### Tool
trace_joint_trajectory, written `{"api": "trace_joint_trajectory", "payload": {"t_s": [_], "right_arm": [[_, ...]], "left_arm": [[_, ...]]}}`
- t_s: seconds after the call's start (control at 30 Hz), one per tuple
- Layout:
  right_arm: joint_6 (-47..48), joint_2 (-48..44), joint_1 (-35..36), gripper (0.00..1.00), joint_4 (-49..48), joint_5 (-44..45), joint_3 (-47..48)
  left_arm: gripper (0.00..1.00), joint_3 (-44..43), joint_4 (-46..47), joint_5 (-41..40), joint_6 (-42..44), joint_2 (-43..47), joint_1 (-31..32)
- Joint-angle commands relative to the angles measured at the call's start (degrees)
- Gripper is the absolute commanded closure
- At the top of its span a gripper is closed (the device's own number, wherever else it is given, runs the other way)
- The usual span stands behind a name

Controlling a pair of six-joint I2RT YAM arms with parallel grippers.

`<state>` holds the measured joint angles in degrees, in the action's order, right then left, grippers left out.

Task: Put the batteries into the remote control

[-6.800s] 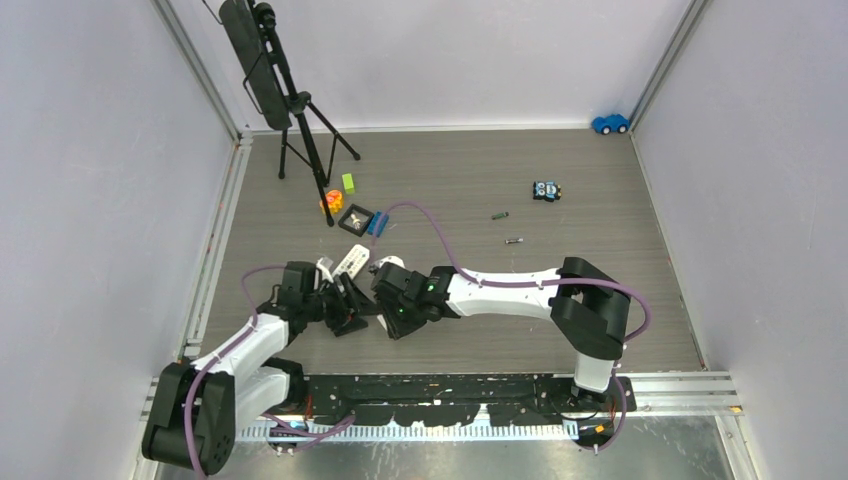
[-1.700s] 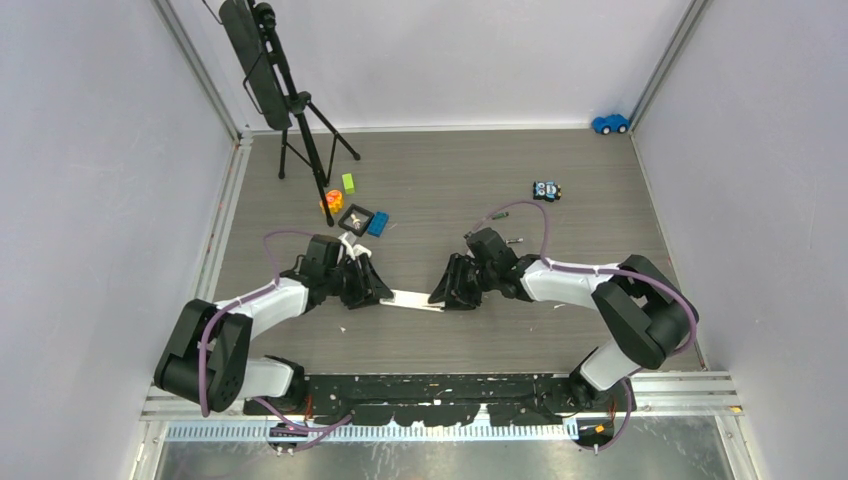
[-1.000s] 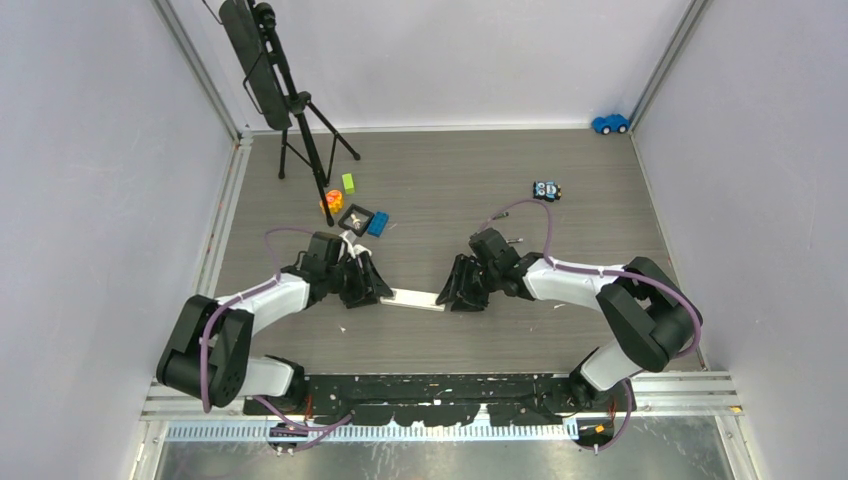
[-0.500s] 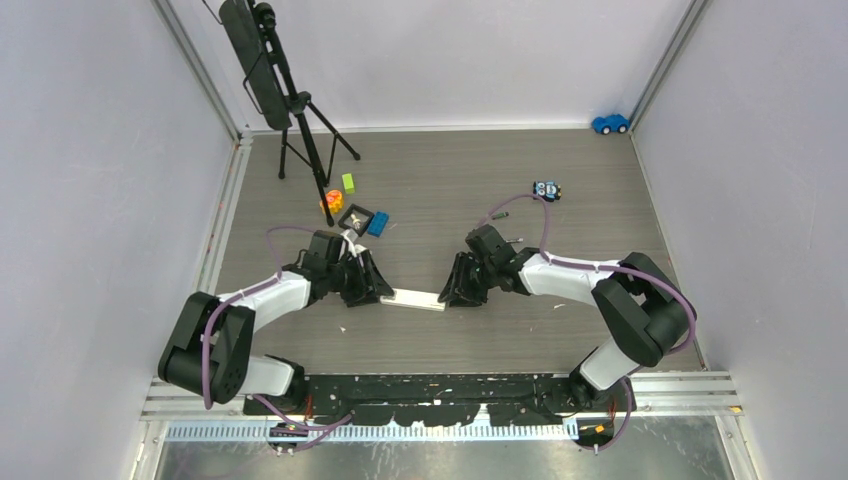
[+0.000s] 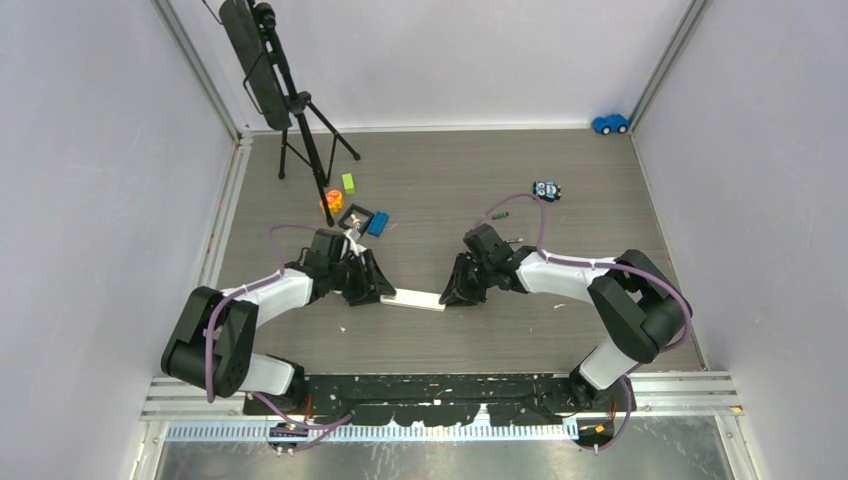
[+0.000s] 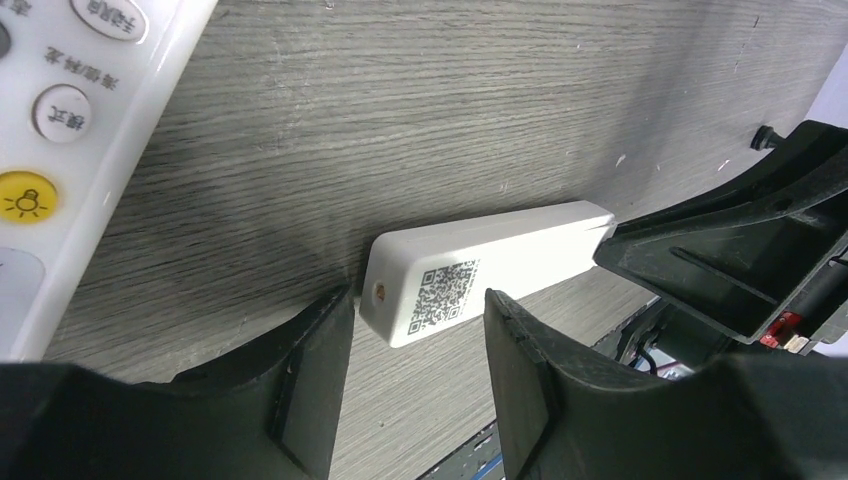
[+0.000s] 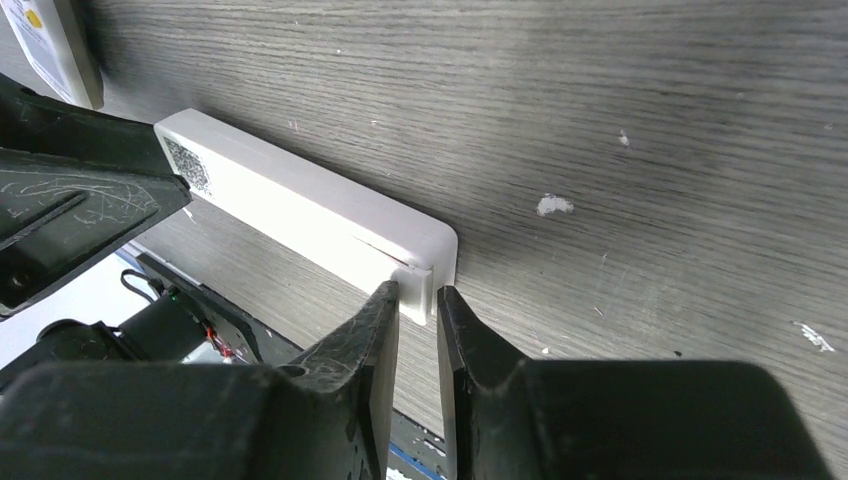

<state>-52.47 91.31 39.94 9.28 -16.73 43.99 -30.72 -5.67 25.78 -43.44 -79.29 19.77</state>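
Note:
The white remote control (image 5: 418,299) lies flat, back side up, between my two grippers. In the left wrist view its QR-code end (image 6: 450,285) sits between the fingers of my open left gripper (image 6: 418,300), with small gaps on both sides. My right gripper (image 7: 416,292) is closed narrowly on the remote's other end (image 7: 425,262). In the top view the left gripper (image 5: 380,292) and the right gripper (image 5: 450,296) face each other. Two slim dark batteries (image 5: 500,214) (image 5: 514,240) lie on the table behind the right arm.
A second white remote with buttons (image 6: 70,120) lies by the left gripper. A tripod (image 5: 300,120), a black tray (image 5: 357,218), a blue brick (image 5: 378,223), a green block (image 5: 348,182), a toy robot (image 5: 545,190) and a blue car (image 5: 610,124) stand further back.
Since the earliest frame the arms have spread apart from the left side and the remote now lies between them. Over the last second both grippers have shifted only slightly.

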Motion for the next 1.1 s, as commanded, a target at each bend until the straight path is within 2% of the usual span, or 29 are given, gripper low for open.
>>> {"api": "trace_joint_trajectory", "payload": {"t_s": [0.0, 0.37, 0.57, 0.67, 0.87, 1.07], "right_arm": [[1.59, 1.24, -0.04, 0.76, 3.48, 2.4, 0.98], [3.12, 2.85, 0.55, 0.83, 5.62, 3.23, 2.07], [3.55, 3.55, 1.35, 0.65, 5.05, 2.89, 3.3], [3.31, 4.81, 1.45, 0.64, 5.22, 2.89, 4.46], [2.71, 4.44, 1.44, 0.77, 7.09, 5.26, 3.86], [2.71, 3.96, 1.45, 0.83, 7.31, 5.57, 2.39]], "left_arm": [[0.48, -0.08, -0.5, -1.61, 1.13, -1.77, 0.44], [0.53, -0.14, -0.39, -1.35, 1.17, -5.41, 1.47], [0.53, -0.39, -0.24, -1.21, 0.99, -7.34, 2.68], [0.55, -0.18, -0.22, -1.62, 0.9, -7.52, 2.99], [0.58, -0.21, -1.06, -3.08, 0.8, -8.18, 3.08], [0.59, -0.48, -2.15, -4.39, 0.99, -8.56, 3.08]]}}
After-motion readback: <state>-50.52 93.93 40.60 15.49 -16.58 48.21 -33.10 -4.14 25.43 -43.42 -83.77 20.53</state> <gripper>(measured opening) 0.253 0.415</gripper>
